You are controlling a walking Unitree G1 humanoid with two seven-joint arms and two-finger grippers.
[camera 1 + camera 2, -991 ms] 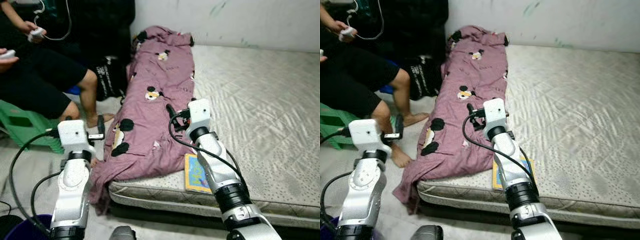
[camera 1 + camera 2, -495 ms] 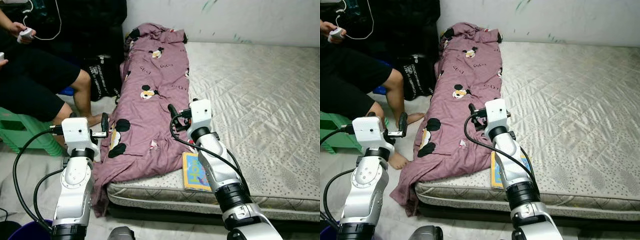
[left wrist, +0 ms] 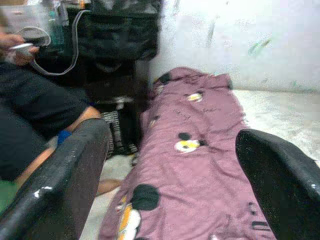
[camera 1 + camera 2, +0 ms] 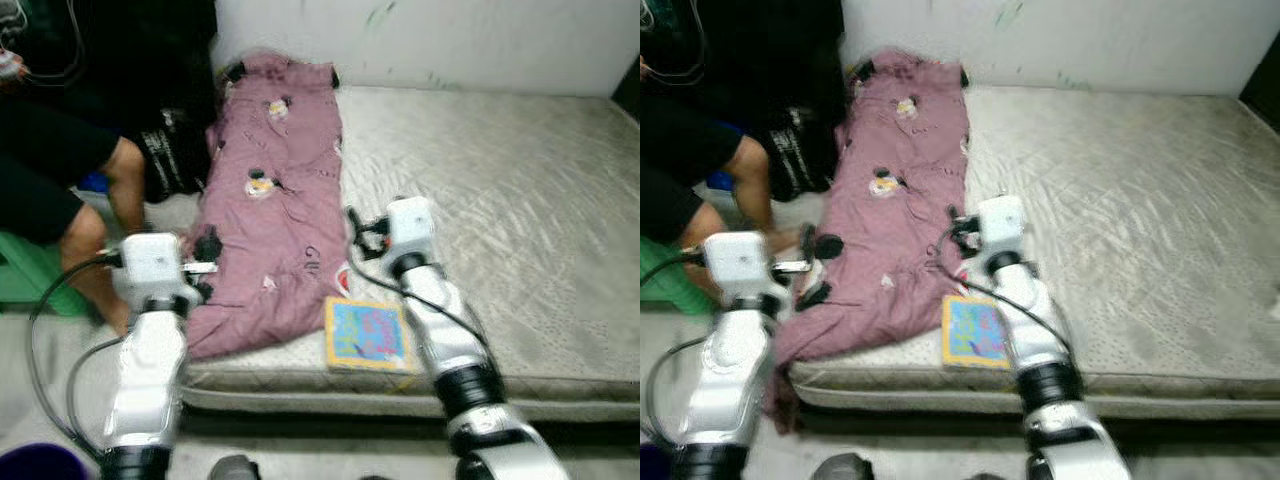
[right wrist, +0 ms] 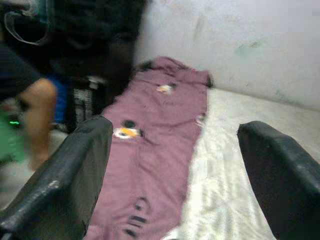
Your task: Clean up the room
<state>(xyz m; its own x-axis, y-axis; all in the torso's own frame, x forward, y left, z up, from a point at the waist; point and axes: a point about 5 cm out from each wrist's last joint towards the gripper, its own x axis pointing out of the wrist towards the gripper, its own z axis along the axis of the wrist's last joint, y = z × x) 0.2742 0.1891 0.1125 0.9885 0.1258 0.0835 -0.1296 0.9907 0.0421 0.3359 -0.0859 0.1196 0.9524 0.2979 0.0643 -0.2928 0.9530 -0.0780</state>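
Blanket [image 4: 272, 215], purple with cartoon mouse prints, lies in a long strip down the left side of the mattress [image 4: 500, 200], reaching from the far wall to the near left corner, where its edge hangs over the side. Just right of its near end, a colourful book [image 4: 366, 334] lies flat on the mattress by the near edge, touching or almost touching the blanket.

Both arms are raised in front of the robot. The left end effector [image 4: 208, 262] sits over the hanging left edge of the blanket; the right end effector [image 4: 355, 232] is above the blanket's right border, a little beyond the book. In the wrist views each one has its fingers spread wide apart with nothing between them: left fingers [image 3: 65, 180] and right fingers [image 5: 65, 170] frame the blanket ahead.

On the far left a person [image 4: 60, 170] in dark clothes sits on a green stool [image 4: 30, 275], with a bare leg just beside the bed. A black bag [image 4: 165, 160] with white lettering stands on the floor between that leg and the mattress; what it holds cannot be seen. A dark blue tub [image 4: 40, 465] sits at the near left corner, its contents not visible.

The left wrist view adds the person's hand [image 3: 20, 47] holding a white device with a cable.
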